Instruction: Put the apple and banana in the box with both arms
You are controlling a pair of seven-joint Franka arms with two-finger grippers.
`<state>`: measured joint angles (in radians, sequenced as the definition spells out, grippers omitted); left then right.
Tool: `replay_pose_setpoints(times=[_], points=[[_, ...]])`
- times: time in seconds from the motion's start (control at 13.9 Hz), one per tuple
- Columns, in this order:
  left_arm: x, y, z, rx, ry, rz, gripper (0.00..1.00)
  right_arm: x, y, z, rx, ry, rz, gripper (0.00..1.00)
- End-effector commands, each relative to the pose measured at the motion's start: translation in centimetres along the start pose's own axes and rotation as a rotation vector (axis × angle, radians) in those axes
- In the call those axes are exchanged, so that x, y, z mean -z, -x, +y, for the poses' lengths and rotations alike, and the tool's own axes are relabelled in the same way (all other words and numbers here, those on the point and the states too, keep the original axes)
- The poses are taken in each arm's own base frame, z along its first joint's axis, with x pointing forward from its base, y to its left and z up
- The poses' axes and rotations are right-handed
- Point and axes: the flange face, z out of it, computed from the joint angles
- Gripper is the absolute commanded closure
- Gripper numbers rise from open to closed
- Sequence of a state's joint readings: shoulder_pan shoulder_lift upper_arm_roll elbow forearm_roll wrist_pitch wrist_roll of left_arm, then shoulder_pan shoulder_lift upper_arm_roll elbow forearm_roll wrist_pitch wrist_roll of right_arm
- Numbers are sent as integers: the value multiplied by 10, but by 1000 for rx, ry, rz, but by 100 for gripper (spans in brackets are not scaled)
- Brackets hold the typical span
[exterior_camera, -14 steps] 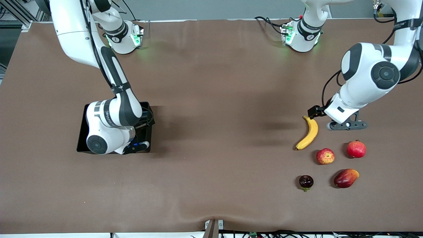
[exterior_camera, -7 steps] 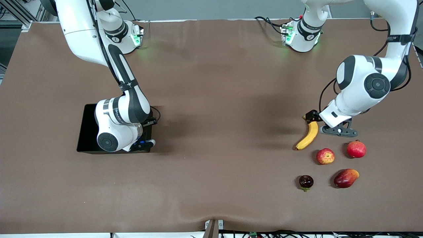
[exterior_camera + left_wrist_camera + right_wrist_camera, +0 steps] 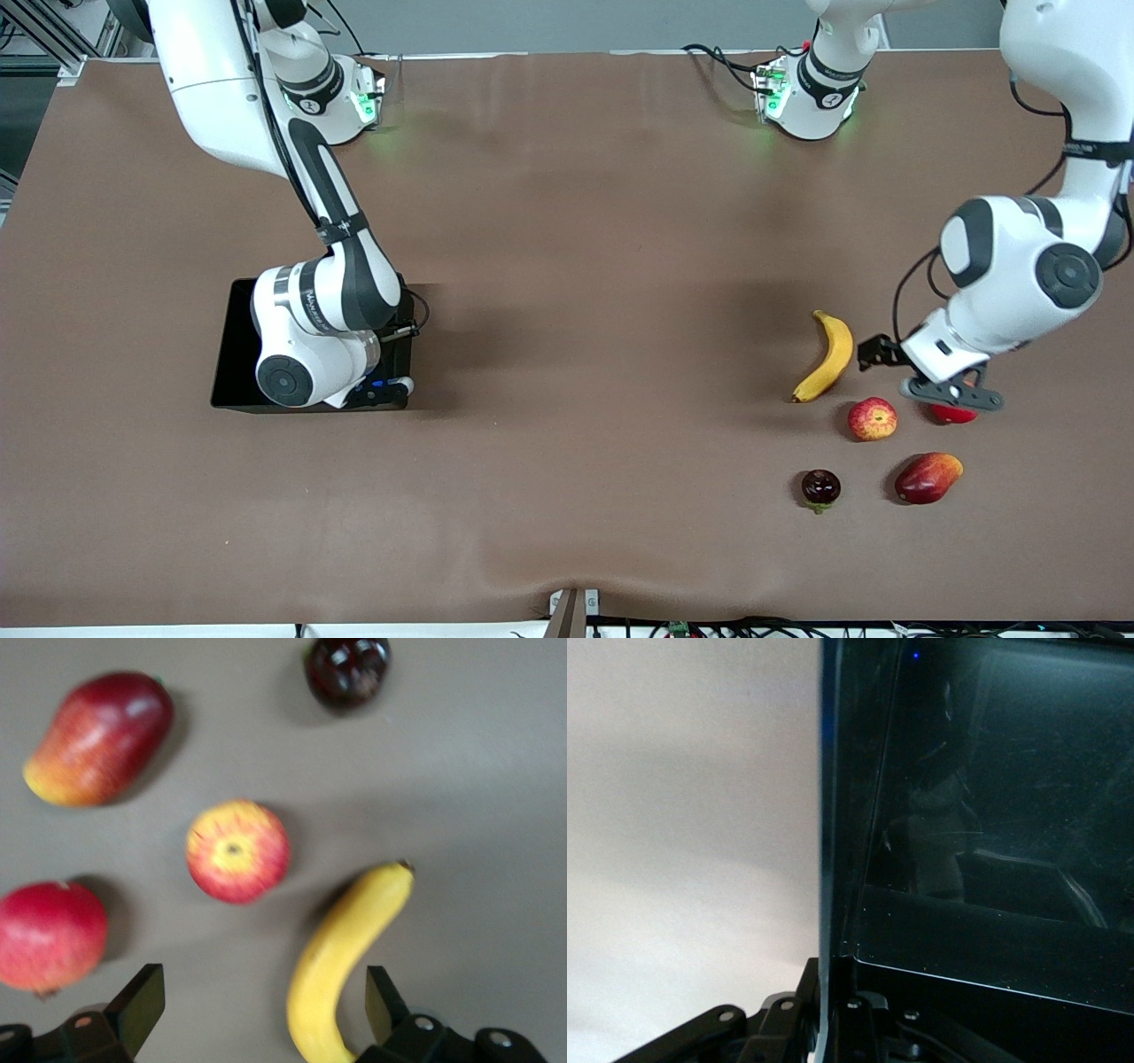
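The apple [image 3: 873, 418], red with yellow streaks, lies on the table just nearer the front camera than the banana [image 3: 828, 356]. Both show in the left wrist view, the apple [image 3: 237, 850] and the banana [image 3: 350, 957]. My left gripper [image 3: 917, 374] hangs open and empty above the table between the banana and a red crowned fruit; its fingertips [image 3: 142, 997] stand wide apart. The black box [image 3: 232, 354] sits toward the right arm's end. My right gripper [image 3: 837, 992] is shut on the box's wall [image 3: 833, 815], at the box's edge under the arm's wrist [image 3: 390, 350].
A uniformly red crowned fruit [image 3: 952, 413] lies half hidden under the left wrist and shows in the left wrist view [image 3: 49, 935]. A dark red-orange mango-like fruit [image 3: 927, 477] and a small dark fruit [image 3: 820, 487] lie nearer the front camera.
My left gripper has swung from over the banana's farther tip to over the spot beside the red crowned fruit. The right arm and the box have shifted slightly toward the table's middle.
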<state>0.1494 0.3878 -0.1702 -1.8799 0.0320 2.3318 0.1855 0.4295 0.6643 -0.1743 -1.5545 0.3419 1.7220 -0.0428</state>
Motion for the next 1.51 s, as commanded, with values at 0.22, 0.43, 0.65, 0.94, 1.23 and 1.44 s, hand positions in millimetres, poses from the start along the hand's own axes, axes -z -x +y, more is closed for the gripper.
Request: replay_pose_setpoints(times=[0.22,0.43,0.65,0.94,1.23,1.44], points=[[-42,-38,-14,25,11,-1,0,23,3,-47,-99,-97,48,100],[-60,-42,-16,37,15,6,0,20,5,-76,-77,-81,65,100],[-75,-44,-17,39,21,-4,0,19,9,-106,-42,-74,83,100],[-93,-41,-28,34,11,8,0,12,11,-161,-117,-138,161,100],[-99,-39,-32,5,-17,-5,0,6,17,-197,-115,-225,178,100],[-101,-36,-37,17,-16,-10,15,-4,21,-221,-97,-247,199,100]])
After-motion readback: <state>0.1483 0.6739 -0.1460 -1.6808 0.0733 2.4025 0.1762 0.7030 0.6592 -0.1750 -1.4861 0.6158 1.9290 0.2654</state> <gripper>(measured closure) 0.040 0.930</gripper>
